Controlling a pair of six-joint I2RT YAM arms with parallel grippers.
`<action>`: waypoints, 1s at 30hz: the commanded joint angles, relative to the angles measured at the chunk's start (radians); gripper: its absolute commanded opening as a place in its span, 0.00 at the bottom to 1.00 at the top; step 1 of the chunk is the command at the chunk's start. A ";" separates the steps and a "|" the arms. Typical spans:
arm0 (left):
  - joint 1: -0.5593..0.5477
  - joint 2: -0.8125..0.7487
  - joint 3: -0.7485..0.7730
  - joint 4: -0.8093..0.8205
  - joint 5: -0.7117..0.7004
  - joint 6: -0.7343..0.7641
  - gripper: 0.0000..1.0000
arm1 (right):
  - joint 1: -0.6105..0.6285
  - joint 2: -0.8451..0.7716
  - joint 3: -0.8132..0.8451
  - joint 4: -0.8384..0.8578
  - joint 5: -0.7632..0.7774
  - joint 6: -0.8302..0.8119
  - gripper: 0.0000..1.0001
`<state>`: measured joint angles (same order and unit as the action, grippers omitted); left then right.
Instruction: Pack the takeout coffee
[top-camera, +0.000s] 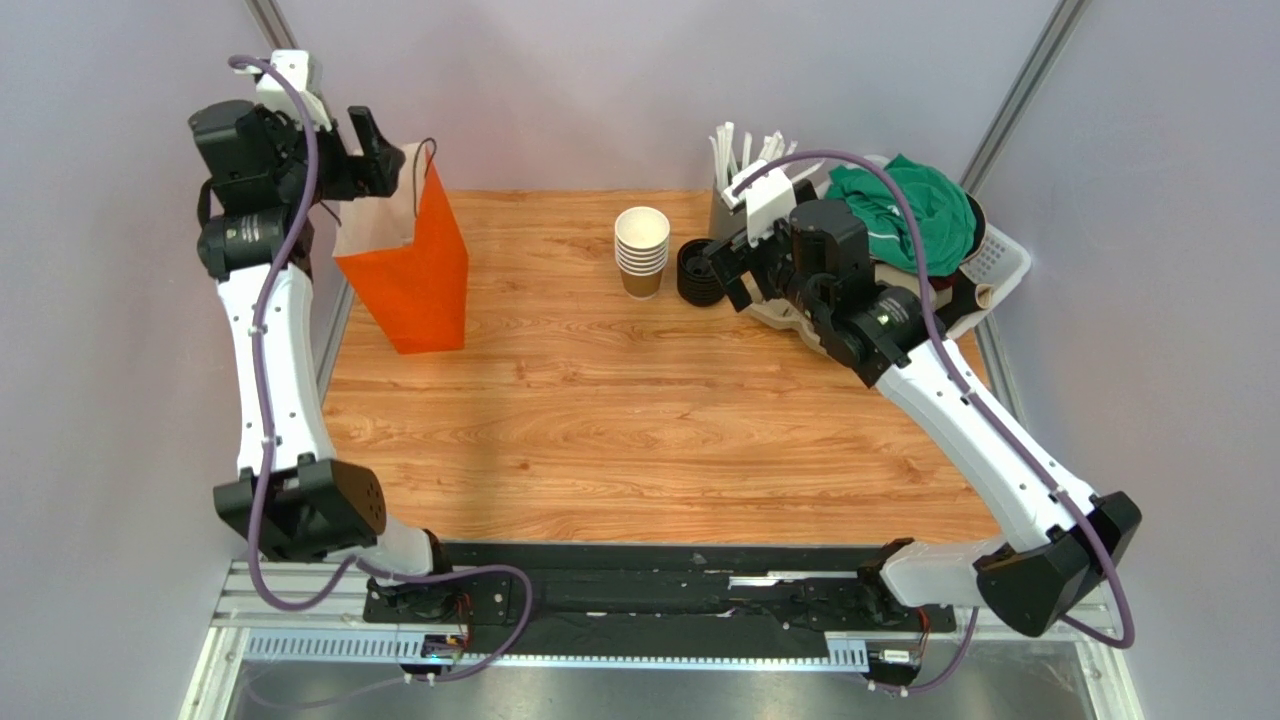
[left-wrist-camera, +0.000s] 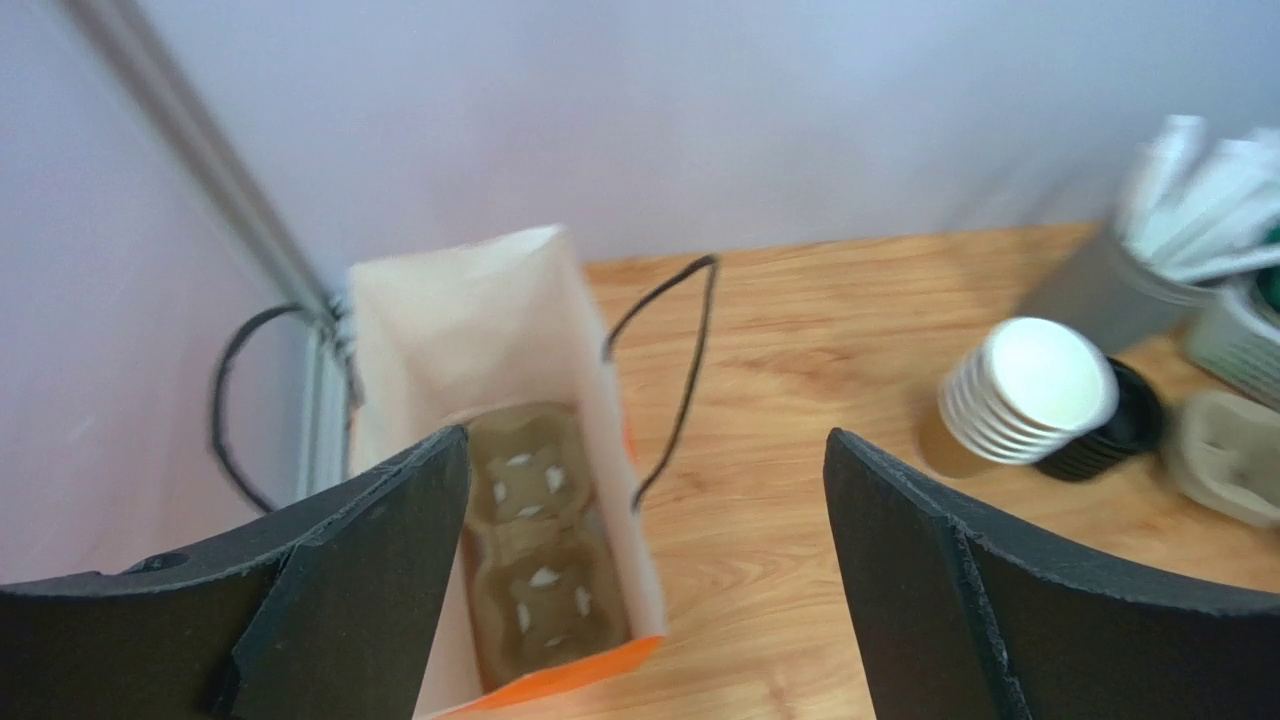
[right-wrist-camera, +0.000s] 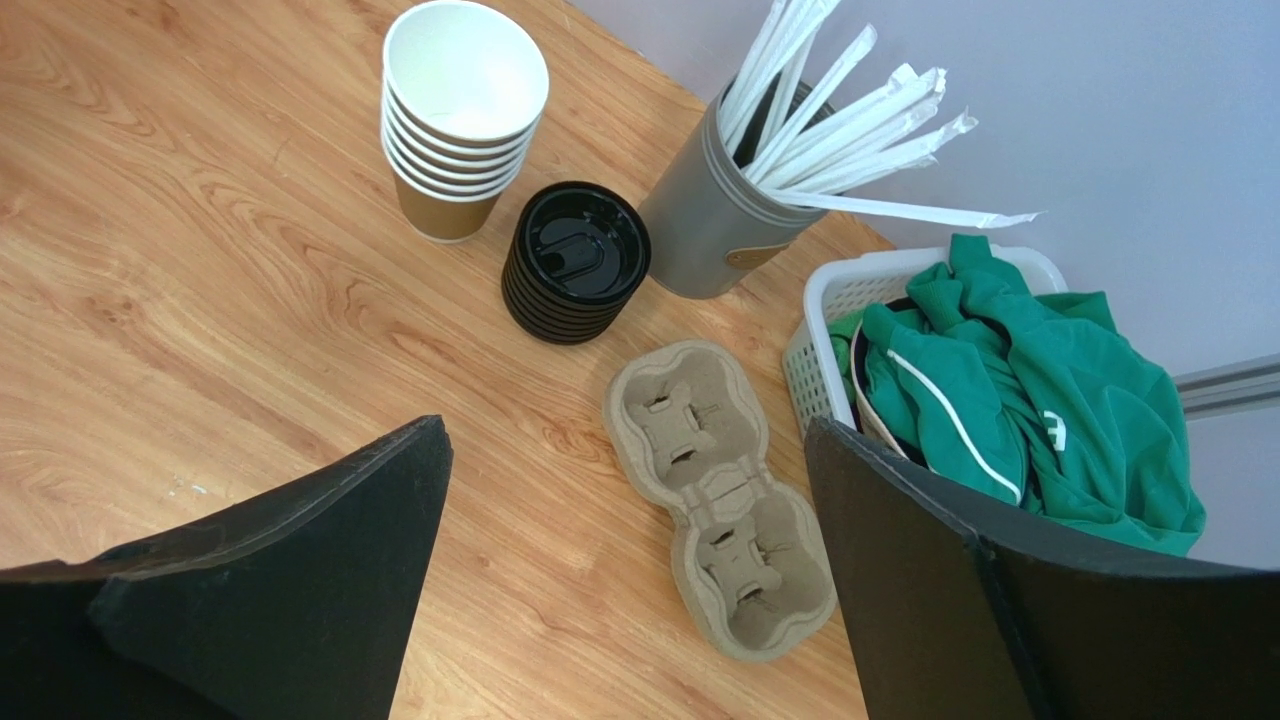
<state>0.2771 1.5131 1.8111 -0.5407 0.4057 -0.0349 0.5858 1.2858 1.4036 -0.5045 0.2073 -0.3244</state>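
Note:
No single lidded tan cup shows in any view; the takeout coffee is out of sight. The orange paper bag (top-camera: 409, 270) stands open at the back left. In the left wrist view the bag (left-wrist-camera: 466, 330) holds a brown cardboard cup carrier (left-wrist-camera: 534, 563) on its bottom. My left gripper (top-camera: 379, 158) is open and empty, high above the bag's mouth (left-wrist-camera: 643, 450). My right gripper (top-camera: 739, 270) is open and empty, above a second cardboard carrier (right-wrist-camera: 721, 495) lying on the table (right-wrist-camera: 627, 435).
A stack of lidless paper cups (top-camera: 642, 251) (right-wrist-camera: 458, 120) and a stack of black lids (top-camera: 699, 275) (right-wrist-camera: 577, 263) stand at the back centre. A grey holder of wrapped straws (right-wrist-camera: 721, 203) and a white basket (right-wrist-camera: 842, 293) with green cloth are at the back right.

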 joint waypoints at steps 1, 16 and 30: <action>-0.001 -0.146 -0.032 0.073 0.391 0.023 0.96 | -0.038 0.091 0.136 -0.049 0.027 0.079 0.95; -0.387 -0.314 -0.458 -0.056 0.427 0.403 0.97 | -0.049 0.592 0.721 -0.327 -0.069 0.223 0.88; -0.394 -0.294 -0.688 0.122 0.312 0.426 0.98 | -0.122 0.833 0.827 -0.220 -0.175 0.367 0.74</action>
<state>-0.1127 1.2675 1.1275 -0.5175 0.7261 0.3691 0.4824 2.0979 2.1799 -0.8062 0.0849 -0.0208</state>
